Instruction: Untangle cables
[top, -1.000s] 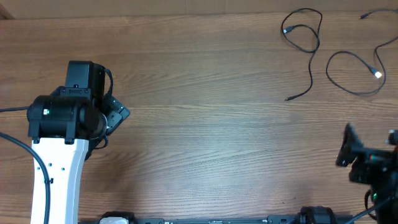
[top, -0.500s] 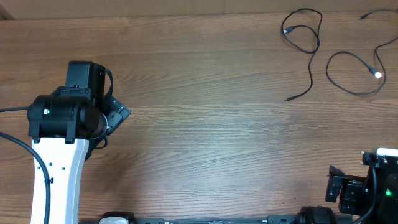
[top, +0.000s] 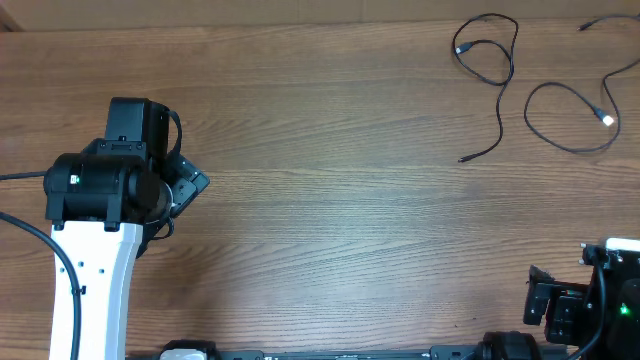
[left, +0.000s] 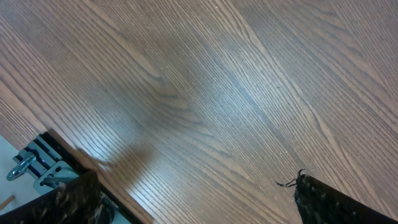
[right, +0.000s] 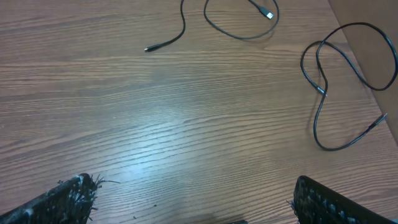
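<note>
Three thin black cables lie apart at the table's right. One cable (top: 487, 50) forms a loop with a tail running down to a small plug. Another cable (top: 565, 120) makes a wider loop ending in a silvery tip (top: 607, 119). The right wrist view shows that loop (right: 239, 31) and its tip at the top, and more black cable (right: 320, 93) curling at the right. My right gripper (right: 193, 199) is open over bare wood, well short of them, high above the table's front right (top: 550, 300). My left gripper (left: 196, 196) is open over bare wood at the far left (top: 188, 185).
The table's front edge with a metal fitting (left: 31, 168) shows at the lower left of the left wrist view. The white left arm (top: 90, 280) rises from the front left. A brown panel (right: 373, 31) borders the table beyond the right-hand cable.
The right arm has drawn back toward the table's front edge, then held still for the last half second. The left arm and the two cables in the overhead view have not moved.
</note>
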